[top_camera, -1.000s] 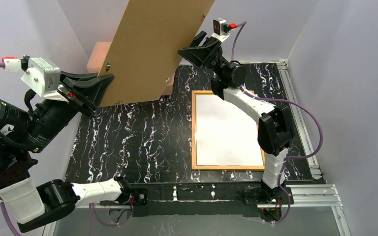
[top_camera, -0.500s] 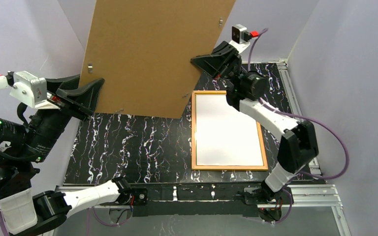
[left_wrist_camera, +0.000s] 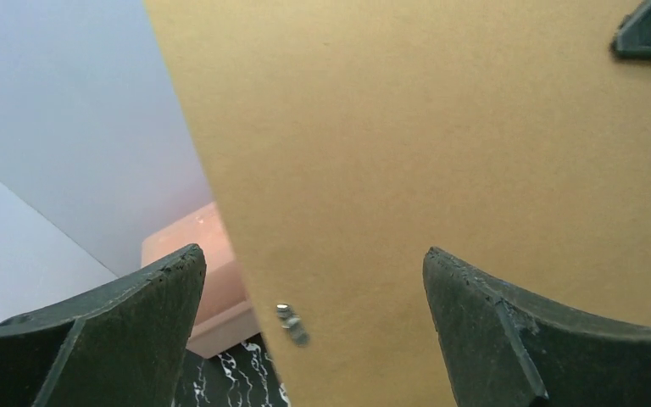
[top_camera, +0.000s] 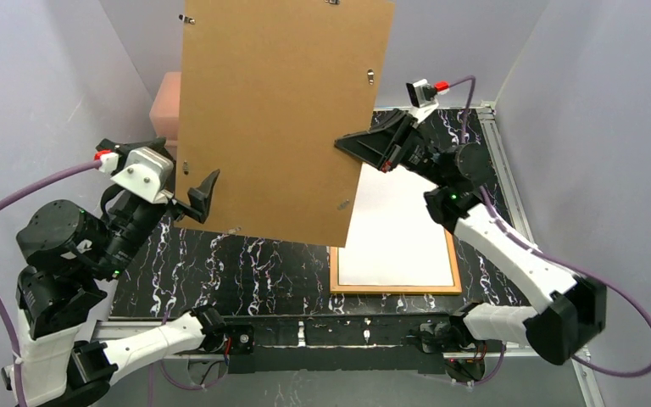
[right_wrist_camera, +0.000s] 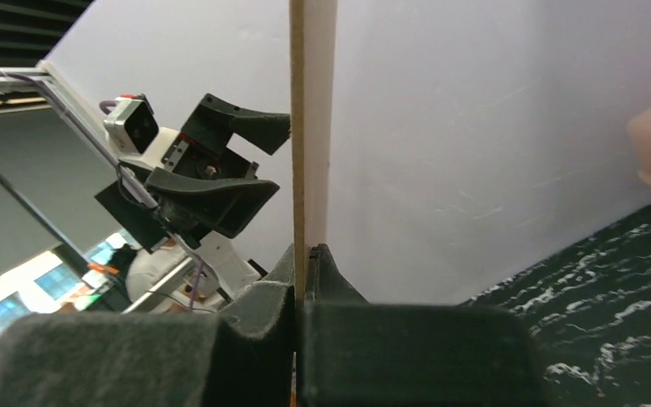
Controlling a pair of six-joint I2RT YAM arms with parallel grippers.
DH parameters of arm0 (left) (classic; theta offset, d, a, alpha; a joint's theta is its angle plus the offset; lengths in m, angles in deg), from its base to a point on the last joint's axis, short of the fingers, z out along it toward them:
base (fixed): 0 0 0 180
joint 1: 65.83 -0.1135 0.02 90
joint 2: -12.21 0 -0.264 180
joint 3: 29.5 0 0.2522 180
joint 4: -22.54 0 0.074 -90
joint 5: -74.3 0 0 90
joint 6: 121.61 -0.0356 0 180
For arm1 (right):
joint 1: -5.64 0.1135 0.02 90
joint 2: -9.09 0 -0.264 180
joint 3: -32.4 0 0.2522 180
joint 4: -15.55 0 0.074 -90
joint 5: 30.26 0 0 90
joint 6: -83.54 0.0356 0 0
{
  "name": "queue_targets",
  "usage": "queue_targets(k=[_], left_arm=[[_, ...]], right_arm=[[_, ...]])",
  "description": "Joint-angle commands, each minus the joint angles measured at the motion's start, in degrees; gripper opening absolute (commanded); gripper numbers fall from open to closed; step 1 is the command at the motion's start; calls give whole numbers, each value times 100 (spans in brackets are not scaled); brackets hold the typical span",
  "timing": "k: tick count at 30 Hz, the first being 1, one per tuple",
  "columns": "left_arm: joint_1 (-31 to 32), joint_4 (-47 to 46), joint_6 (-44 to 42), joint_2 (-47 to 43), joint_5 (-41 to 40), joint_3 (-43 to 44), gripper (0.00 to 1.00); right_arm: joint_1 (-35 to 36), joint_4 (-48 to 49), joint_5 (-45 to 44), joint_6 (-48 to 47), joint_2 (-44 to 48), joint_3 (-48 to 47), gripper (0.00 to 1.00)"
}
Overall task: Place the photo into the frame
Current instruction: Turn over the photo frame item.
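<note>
The frame lies flat on the right of the table with its orange-brown back up. The photo rests inside it, plain white back showing. A large brown backing board hangs upright in the air over the table's middle and hides the frame's far-left corner. My right gripper is shut on the board's right edge; in the right wrist view the board stands edge-on, pinched by that gripper. My left gripper is open at the board's lower left edge. Its fingers stand wide apart, clear of the board.
A pink box stands at the back left against the wall, partly behind the board, and shows as the pink box in the left wrist view. Grey walls close in the table on three sides. A metal rail runs along its right side.
My left gripper has let go of the board and opened wide, dropping lower and nearer. The right gripper closed on the board's right edge and now carries it, swung upright and to the right.
</note>
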Motion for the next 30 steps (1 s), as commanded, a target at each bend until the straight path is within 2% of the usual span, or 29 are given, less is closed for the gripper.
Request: queue_targets(k=[1,4,8,11,16,19,21,23,25,27,30], left_arm=[[-20,-188,-288,-120,39,165,99],[-18,-599,-675,-96,-61,123,94],[-18,-1389,-1557,71,-468,52,78],[-22,-1631,-2014,286,-611,191,74],[-18,-1111,-2180,645,-821,388,72],[-29,-662,-1869,745,-921,255,72],[-141,-352,-1648,792,-717,102,74],[-754,165,-1091,1049,-124,71,75],[-1920,760,-528,1386,1080,96,75],[-2759,1222,-138,1938,1975,385,75],[-2980,1473,-21,2508,2319,829,75]], right_arm=[[-2,-1348,-275,-1033,771,-194,1],[2,-1909,-96,-1318,847,-344,1],[5,-2899,87,-1717,913,-594,1],[6,-3650,130,-2073,1028,-728,1],[4,-4397,194,-2387,1200,-852,1],[-1,-4907,130,-2627,1243,-916,1],[6,-5126,58,-2701,1255,-850,1],[-2,-5423,7,-2774,1189,-709,1],[0,-5540,-73,-2898,1157,-503,1],[1,-5492,-161,-2991,1150,-248,1],[-5,-5350,-163,-2965,1139,-5,1]])
